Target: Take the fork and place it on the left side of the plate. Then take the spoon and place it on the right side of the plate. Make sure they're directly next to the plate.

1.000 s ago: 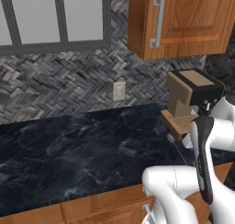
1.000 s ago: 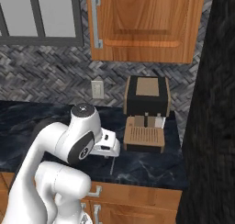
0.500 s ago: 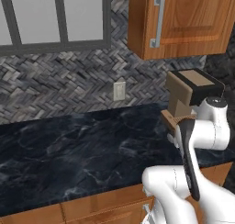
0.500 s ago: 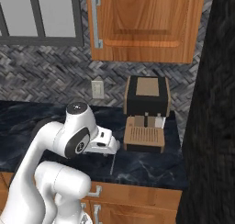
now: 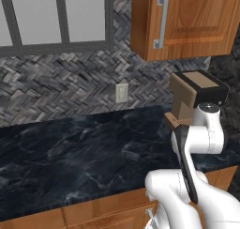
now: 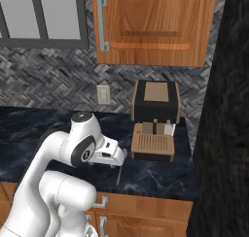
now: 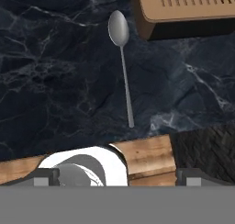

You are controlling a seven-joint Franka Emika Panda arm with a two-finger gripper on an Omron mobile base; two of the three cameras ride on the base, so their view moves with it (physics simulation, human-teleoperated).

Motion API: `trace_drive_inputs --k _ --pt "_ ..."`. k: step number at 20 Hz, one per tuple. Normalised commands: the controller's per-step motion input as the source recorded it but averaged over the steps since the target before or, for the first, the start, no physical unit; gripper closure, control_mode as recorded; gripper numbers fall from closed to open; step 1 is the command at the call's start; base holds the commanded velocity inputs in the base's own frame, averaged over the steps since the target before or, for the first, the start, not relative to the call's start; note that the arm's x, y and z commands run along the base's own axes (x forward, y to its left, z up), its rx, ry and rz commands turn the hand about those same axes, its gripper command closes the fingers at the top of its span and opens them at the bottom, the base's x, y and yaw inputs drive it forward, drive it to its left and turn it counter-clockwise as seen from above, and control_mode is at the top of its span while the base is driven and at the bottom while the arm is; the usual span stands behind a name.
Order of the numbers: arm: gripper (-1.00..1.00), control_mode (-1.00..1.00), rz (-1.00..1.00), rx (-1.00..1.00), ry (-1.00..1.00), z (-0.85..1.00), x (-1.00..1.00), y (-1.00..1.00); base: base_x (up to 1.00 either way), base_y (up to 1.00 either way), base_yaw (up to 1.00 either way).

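A: Where's the spoon (image 7: 123,64)?
B: Upper centre of the hand view, flat on the dark counter (image 7: 55,81), bowl up beside the coffee machine's (image 6: 155,119) tray.
A: In the right base view?
B: A thin handle at centre. Claw (image 7: 117,176) spread wide, empty.

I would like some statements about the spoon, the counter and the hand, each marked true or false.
1. The spoon lies flat on the dark marble counter. True.
2. The hand is closed around the spoon. False: it is open and the spoon lies apart from it.
3. The spoon's bowl points toward the wooden tray of the coffee machine. True.
4. The spoon rests on top of the wooden tray. False: it lies on the counter beside the tray.
5. A wall outlet sits on the herringbone backsplash. True.
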Motion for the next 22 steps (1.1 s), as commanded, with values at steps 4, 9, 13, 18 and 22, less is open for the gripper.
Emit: trace_drive_inputs --k 4,9,13,18,22 --pt "-1.00 -1.00 -0.03 0.00 0.00 -0.27 0.00 0.00 0.00 0.00 0.00" --pt "-1.00 -1.00 -0.03 0.00 0.00 -0.16 0.03 0.00 0.00 0.00 0.00" --pt "-1.00 -1.00 -0.02 0.00 0.00 -0.17 0.07 0.00 0.00 0.00 0.00" --pt "-1.00 -1.00 -0.02 0.00 0.00 -0.27 0.12 -0.02 0.00 0.00 0.00" --pt "-1.00 -1.00 0.00 0.00 -0.01 -0.24 0.26 -0.05 0.00 0.00 0.00"
